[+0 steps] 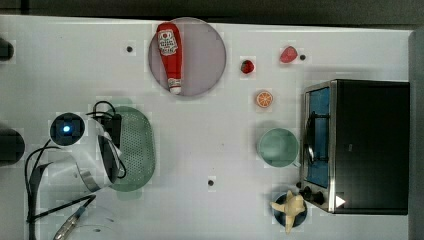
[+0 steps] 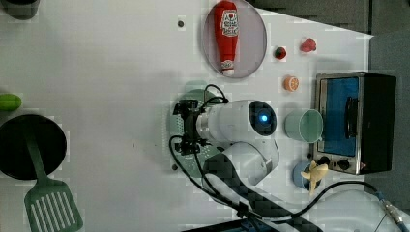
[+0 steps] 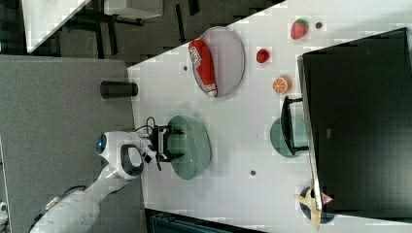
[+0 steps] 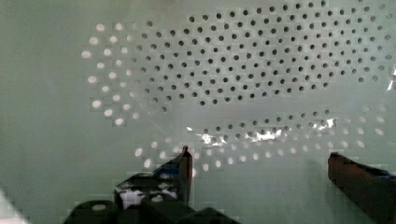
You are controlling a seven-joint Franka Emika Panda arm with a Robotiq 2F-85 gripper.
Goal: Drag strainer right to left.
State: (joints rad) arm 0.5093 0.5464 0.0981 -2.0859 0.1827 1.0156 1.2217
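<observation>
The strainer (image 1: 136,145), a pale mint-green oval colander dotted with holes, lies at the top view's left, with the arm covering its left part. My gripper (image 2: 186,128) hangs over the strainer (image 2: 189,95) in the left view. From the right view, the gripper (image 3: 172,143) reaches into the strainer (image 3: 195,145) from its left rim. In the wrist view the holed inside of the strainer (image 4: 233,70) is close up. The gripper (image 4: 259,156) is open, its two dark fingertips (image 4: 186,170) wide apart just above the strainer's inner wall, with nothing between them.
A ketchup bottle (image 1: 169,55) lies on a round plate (image 1: 205,55). A plain mint bowl (image 1: 277,146), an orange slice (image 1: 264,99), two red fruits and a toaster oven (image 1: 360,145) sit on the top view's right. A black pan (image 2: 29,145) and green spatula (image 2: 51,208) are on the left view's left.
</observation>
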